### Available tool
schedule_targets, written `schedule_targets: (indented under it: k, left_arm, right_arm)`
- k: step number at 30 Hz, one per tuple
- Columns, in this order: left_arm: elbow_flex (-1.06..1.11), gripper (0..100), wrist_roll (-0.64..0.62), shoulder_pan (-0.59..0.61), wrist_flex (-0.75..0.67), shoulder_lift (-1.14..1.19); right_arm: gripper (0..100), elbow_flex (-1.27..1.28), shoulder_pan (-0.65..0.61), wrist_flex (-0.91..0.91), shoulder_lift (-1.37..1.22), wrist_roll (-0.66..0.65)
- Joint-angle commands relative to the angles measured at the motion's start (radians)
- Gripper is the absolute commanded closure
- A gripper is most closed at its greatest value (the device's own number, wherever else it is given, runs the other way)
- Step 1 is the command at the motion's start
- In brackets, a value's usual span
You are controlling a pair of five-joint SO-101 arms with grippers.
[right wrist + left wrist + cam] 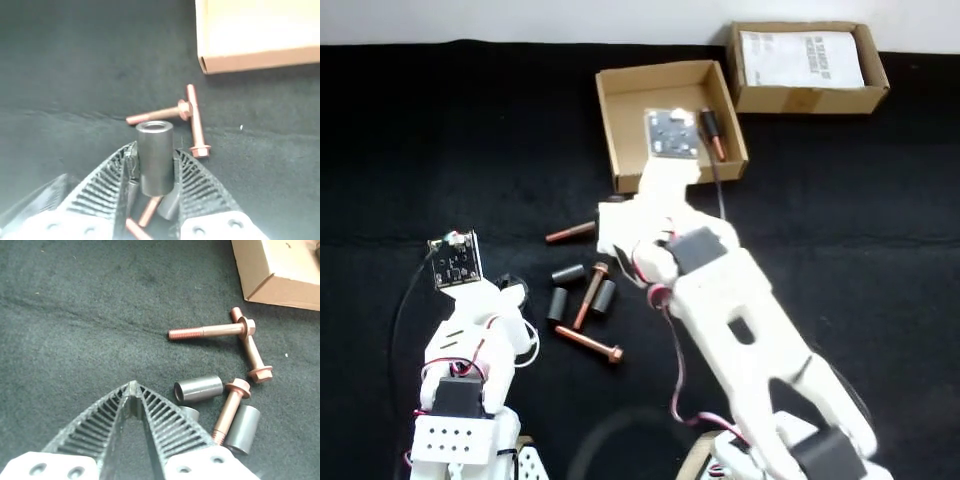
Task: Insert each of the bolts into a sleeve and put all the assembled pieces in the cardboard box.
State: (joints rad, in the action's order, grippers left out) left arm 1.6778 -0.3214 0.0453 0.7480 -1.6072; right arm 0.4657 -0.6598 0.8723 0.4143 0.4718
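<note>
Right wrist view is showing the sleeve standing upright, clamped mid-wall in the right tool above loose bolts on the worktop. It is probably smooth, rigid metal, heavyish and slippery, so gripping mid-length is looking sensible. Left tool is hanging closed and empty.

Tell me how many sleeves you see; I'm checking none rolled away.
5. Three sleeves lie loose on the table; a fourth sleeve is gripped in the right hand; a fifth sits on a bolt in the cardboard box. Others may hide under the arm.
</note>
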Motion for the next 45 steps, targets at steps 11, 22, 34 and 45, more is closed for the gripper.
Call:
schedule_targets:
  k: [11,22,34,45]
  left_arm:
    - [0.025,99,0.003,-0.048,0.057,-0.018]
    - [-0.015,99,0.172,-0.145,0.146,-0.012]
    - [-0.214,99,0.276,-0.254,0.483,-0.007]
    - [-0.901,99,0.307,-0.364,0.770,0.610]
  right_arm:
    - [99.1,-0.053,0.302,0.064,0.572,-0.008]
    - [99.1,0.143,0.668,0.065,0.871,-0.014]
    - [99.1,0.590,0.779,0.061,1.210,-0.066]
    - [99.1,0.854,0.776,0.059,1.377,-0.221]
